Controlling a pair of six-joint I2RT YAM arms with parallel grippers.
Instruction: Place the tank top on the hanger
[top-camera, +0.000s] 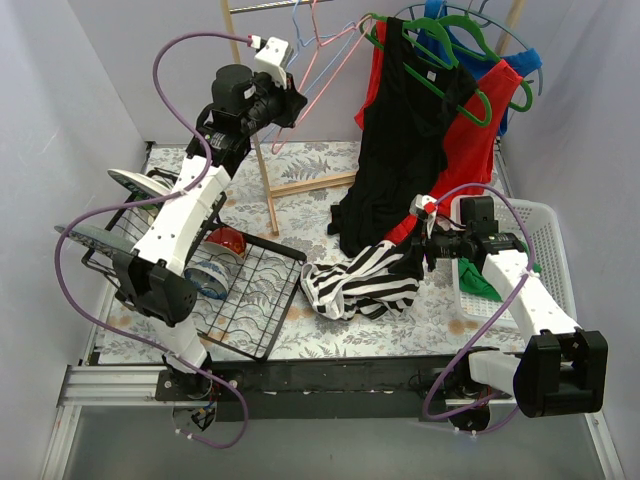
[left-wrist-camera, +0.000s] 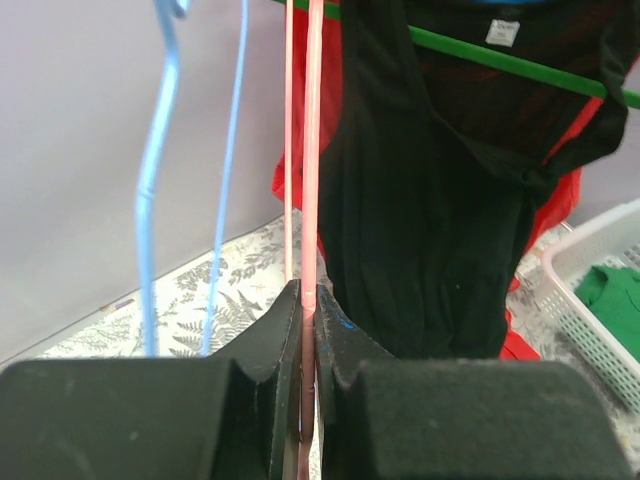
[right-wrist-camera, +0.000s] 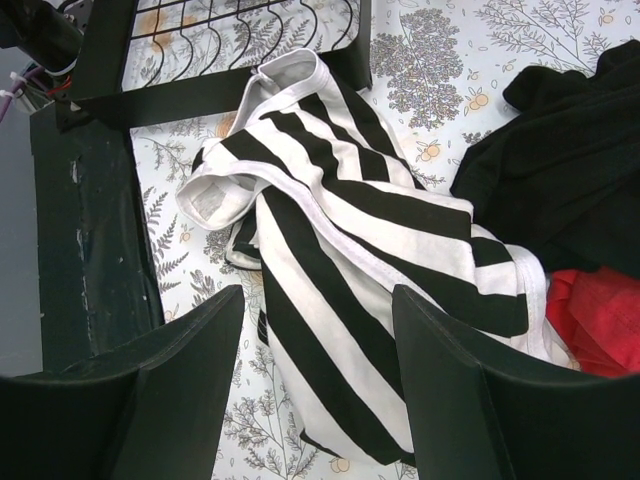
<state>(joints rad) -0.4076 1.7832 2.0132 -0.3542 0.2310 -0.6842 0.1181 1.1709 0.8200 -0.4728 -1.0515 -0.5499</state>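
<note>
The flower-printed table (top-camera: 320, 200) carries everything, with a black wire rack (top-camera: 250, 300) at its near left and a white basket (top-camera: 545, 240) at the right edge holding a green cloth (top-camera: 480, 283). At the far right a black top (top-camera: 400, 150) hangs from a green hanger (top-camera: 455, 85), its hem pooling on the table, with a red top (top-camera: 470, 150) beside and behind it. The tank top (top-camera: 360, 285) lies crumpled on the table near the middle, between the rack and the basket, its right end touching the black and red fabric. The right gripper (right-wrist-camera: 318, 295) hovers just over the striped cloth with its fingers apart, gripping nothing. At the far left the hanger (left-wrist-camera: 313, 150) hangs from the rail beside a light blue hanger (left-wrist-camera: 160, 180). The left gripper (left-wrist-camera: 308, 300) is raised to the pink hanger, its fingers pressed together on one of its thin bars.
</note>
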